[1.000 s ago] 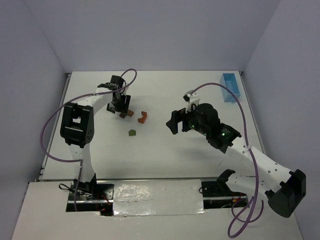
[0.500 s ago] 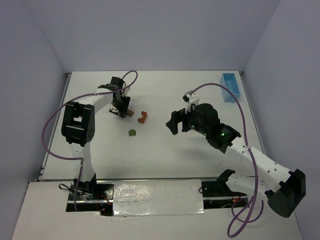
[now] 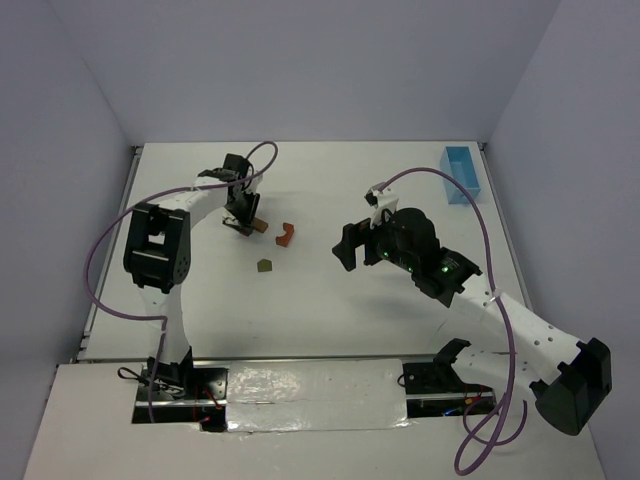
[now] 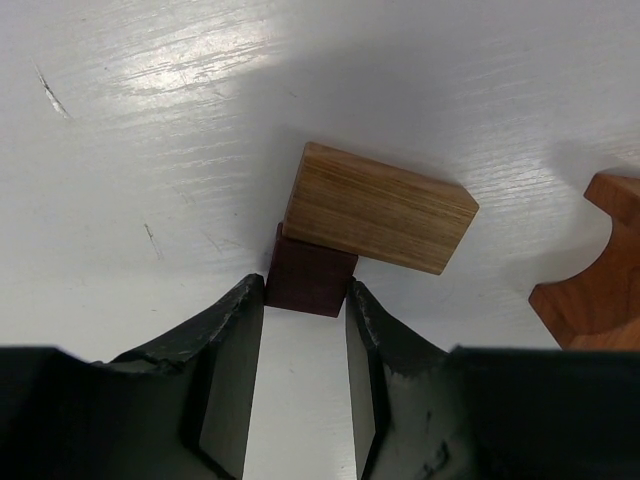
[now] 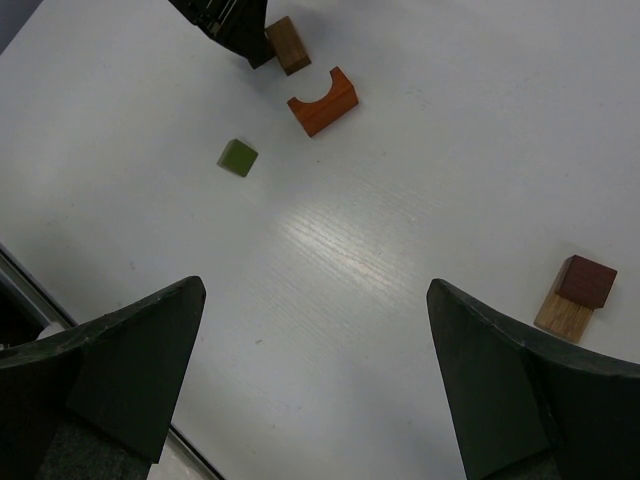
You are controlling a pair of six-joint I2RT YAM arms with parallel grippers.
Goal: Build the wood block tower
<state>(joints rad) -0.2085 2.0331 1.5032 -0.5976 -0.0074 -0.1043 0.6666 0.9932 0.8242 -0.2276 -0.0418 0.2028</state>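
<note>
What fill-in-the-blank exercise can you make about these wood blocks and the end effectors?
By the left end effector, the tan block rests beside a dark ____ block. The reddish-orange block has the shape of an ____. The lone cube is olive ____. The right end effector is ____.
Missing: brown; arch; green; open.

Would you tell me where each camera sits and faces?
Top external: above and behind the bases, looking down on the table; left arm and right arm show.
Left wrist: near the table, facing the tan block and dark block; left fingers show.
Right wrist: higher, looking down on the green block; right fingers show.
Shared: all see the arch.
</note>
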